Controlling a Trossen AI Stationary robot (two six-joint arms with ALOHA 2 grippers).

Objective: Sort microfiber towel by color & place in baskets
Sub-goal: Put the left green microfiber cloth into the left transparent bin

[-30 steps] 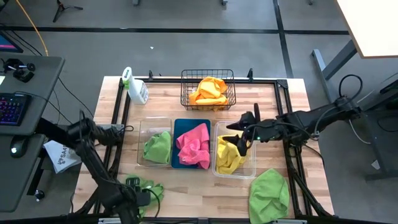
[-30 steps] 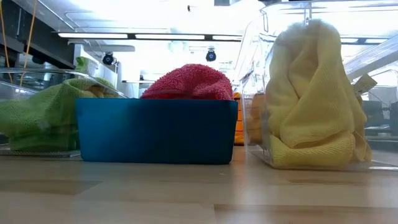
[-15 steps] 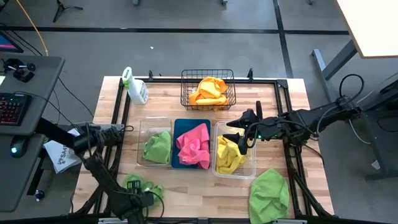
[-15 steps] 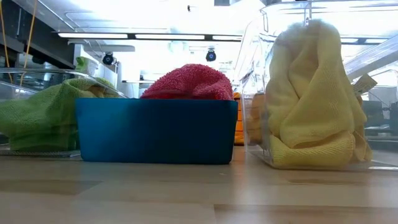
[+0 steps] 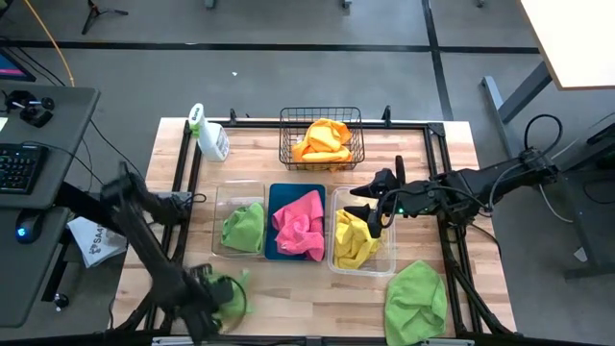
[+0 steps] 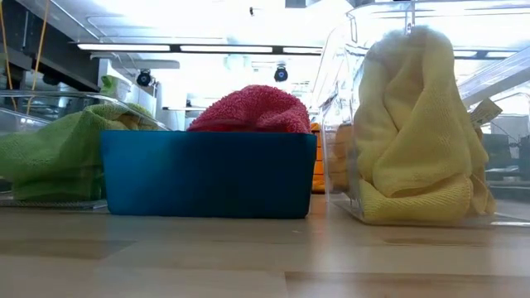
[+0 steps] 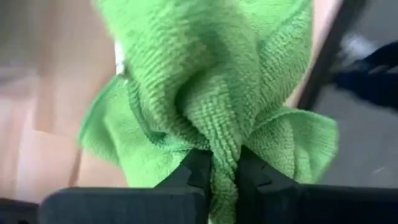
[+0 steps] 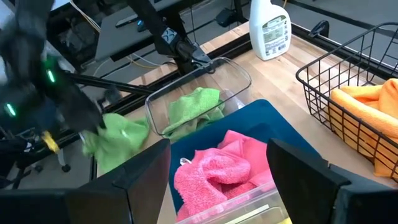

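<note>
At the table's near left corner my left gripper [image 5: 213, 300] is shut on a green towel [image 5: 231, 292], which fills the left wrist view [image 7: 205, 74]. My right gripper [image 5: 371, 210] hovers open over the right clear tub [image 5: 386, 261], which holds a yellow towel [image 5: 352, 238]. The blue tub [image 5: 288, 192] holds a pink towel [image 5: 300, 225]. A green towel [image 5: 244, 227] lies in the left clear tub [image 5: 223, 192]. Orange towels [image 5: 323, 140] lie in the black wire basket [image 5: 288, 125]. A second loose green towel [image 5: 415, 300] lies crumpled at the near right. My left gripper pinches a bunched fold [image 7: 219, 149] of the green towel between its two fingers [image 7: 194, 171], several layers thick. The cloth fans out beyond the fingertips in loose folds. Whether the towel is clear of the table I cannot tell.
A white spray bottle [image 5: 208, 135] stands at the far left of the table. A black frame rail [image 5: 452, 240] runs along the table's edges. Bare wood lies in front of the tubs in the low view [image 6: 265, 257].
My left gripper has shut on the green towel at the near left corner, and the cloth has bunched up between its fingers. The left arm's upper part has swung a little toward the far edge.
</note>
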